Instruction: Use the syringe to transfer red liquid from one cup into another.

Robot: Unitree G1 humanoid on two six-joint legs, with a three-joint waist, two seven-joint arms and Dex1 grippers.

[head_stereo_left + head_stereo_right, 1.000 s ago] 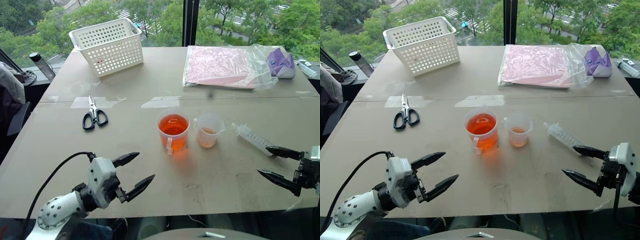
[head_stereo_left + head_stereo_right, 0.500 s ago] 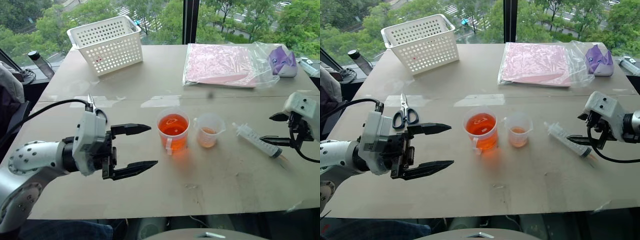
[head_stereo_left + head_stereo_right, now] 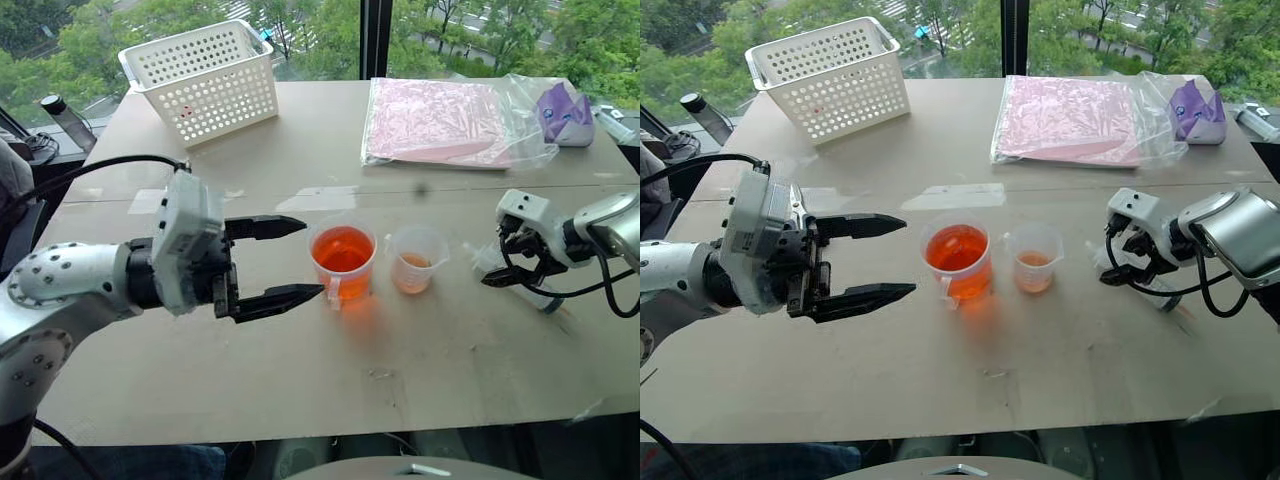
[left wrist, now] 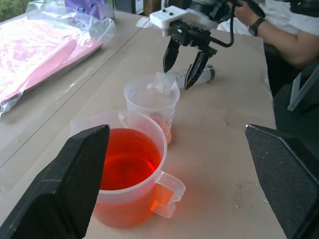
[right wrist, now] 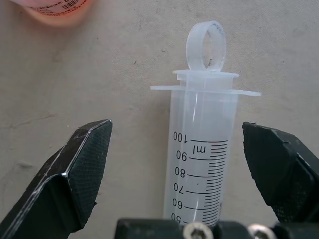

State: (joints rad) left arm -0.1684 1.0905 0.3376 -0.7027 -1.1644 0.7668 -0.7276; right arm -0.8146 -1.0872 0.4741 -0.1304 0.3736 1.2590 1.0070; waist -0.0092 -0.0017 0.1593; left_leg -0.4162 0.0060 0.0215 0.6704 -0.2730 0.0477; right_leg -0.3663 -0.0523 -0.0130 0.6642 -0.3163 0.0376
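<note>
The syringe (image 5: 202, 149) lies flat on the table at the right, its plunger ring toward the cups. My right gripper (image 3: 497, 262) points down over it, open, one finger on each side of the barrel and not touching it. The larger cup with a handle (image 3: 342, 262) holds red liquid (image 4: 124, 162) about two-thirds up. Just right of it stands the smaller cup (image 3: 415, 260) with a little orange liquid at the bottom. My left gripper (image 3: 313, 257) hovers open just left of the larger cup, pointing at it, with nothing between its fingers.
A white perforated basket (image 3: 205, 80) stands at the back left. A pink packet in a clear bag (image 3: 440, 120) and a purple object (image 3: 565, 115) lie at the back right. A person's arm (image 4: 289, 45) rests beyond the table's right end.
My left gripper has risen and come up level beside the larger cup. My right gripper has swung forward and tipped downward until it straddles the syringe. Both have stayed open.
</note>
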